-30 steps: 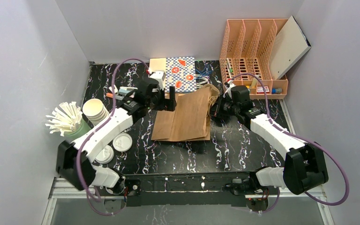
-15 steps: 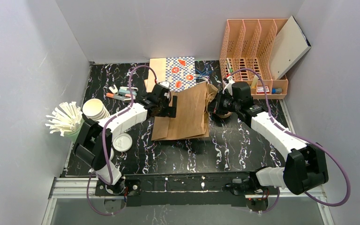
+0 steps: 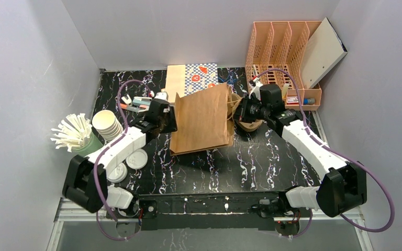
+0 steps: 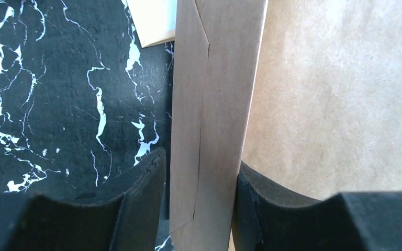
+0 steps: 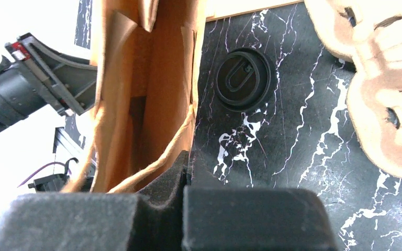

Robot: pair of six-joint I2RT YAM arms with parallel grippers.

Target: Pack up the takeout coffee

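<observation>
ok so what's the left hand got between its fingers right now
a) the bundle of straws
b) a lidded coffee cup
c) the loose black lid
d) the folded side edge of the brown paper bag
d: in the left wrist view the left hand has one finger on each side of the folded side edge of the brown paper bag, closing on it, with no cup, straw or lid between them.

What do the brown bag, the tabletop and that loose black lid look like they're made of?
Brown bag: matte kraft paper, going by its fibrous tan surface and crisp folded side gusset. Tabletop: smooth black with white veining, a marble look; whether it is stone or printed laminate can't be told. Black lid: probably moulded plastic, with a smooth, slightly shiny surface and a raised rim.
</observation>
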